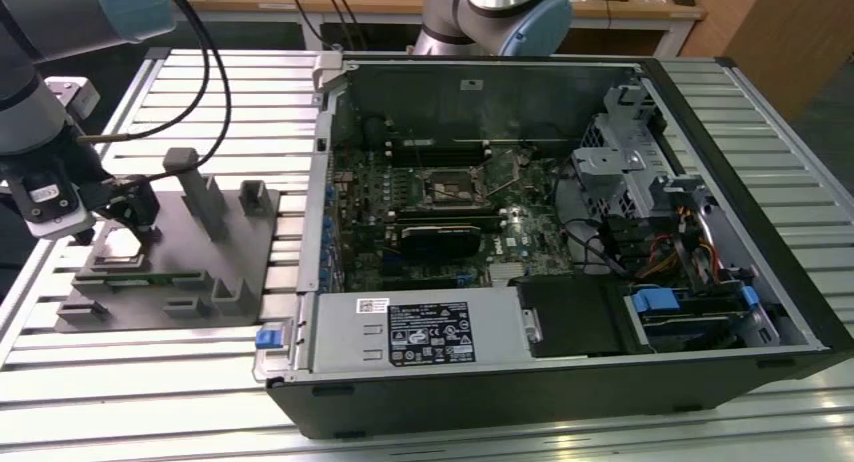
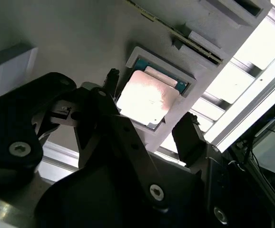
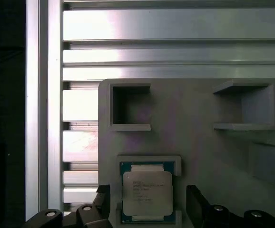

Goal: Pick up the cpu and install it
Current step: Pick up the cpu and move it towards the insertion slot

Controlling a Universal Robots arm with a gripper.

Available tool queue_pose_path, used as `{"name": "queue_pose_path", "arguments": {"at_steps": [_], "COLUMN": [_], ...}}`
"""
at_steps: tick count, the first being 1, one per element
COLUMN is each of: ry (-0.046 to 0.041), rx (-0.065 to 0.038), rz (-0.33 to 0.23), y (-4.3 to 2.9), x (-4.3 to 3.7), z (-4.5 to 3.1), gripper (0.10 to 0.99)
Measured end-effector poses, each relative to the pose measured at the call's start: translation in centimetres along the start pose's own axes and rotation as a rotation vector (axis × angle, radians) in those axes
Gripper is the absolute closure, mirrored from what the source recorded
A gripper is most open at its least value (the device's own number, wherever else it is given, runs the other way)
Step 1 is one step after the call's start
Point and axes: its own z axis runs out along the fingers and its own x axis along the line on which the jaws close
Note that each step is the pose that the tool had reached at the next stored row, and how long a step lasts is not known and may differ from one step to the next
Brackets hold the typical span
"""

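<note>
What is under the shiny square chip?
The chip sits in a shallow pocket of the grey tray. The pocket's floor directly beneath cannot be seen, because the chip itself covers it.

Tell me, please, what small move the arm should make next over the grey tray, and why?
Probably a short straight descent. The gripper is open, its fingers either side of the silver-topped square cpu, which lies flat in its pocket of the grey plastic tray, apparently untouched.

Arm (image 1: 34, 92) showing grey tubes, pale blue joint caps (image 1: 134, 4). Black cables (image 1: 200, 72) trailing along wrist. White block (image 1: 54, 200) sitting behind claw (image 1: 134, 220). Claw looking matte black, chunky, angular; silver screws (image 2: 20, 149) glinting on it.
</note>
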Motion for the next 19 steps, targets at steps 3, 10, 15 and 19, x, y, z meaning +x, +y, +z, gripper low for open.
{"name": "queue_pose_path", "arguments": {"at_steps": [3, 10, 15, 19], "ry": [0.0001, 0.0005, 0.0009, 0.0004], "rx": [-0.001, -0.003, -0.003, -0.003], "rz": [0.000, -0.016, -0.029, -0.033], "y": [-0.01, -0.02, -0.02, -0.02], "x": [0.00, 0.00, -0.02, -0.02], "z": [0.26, 0.81, 0.92, 0.93], "gripper": [0.353, 0.353, 0.435, 0.435]}}
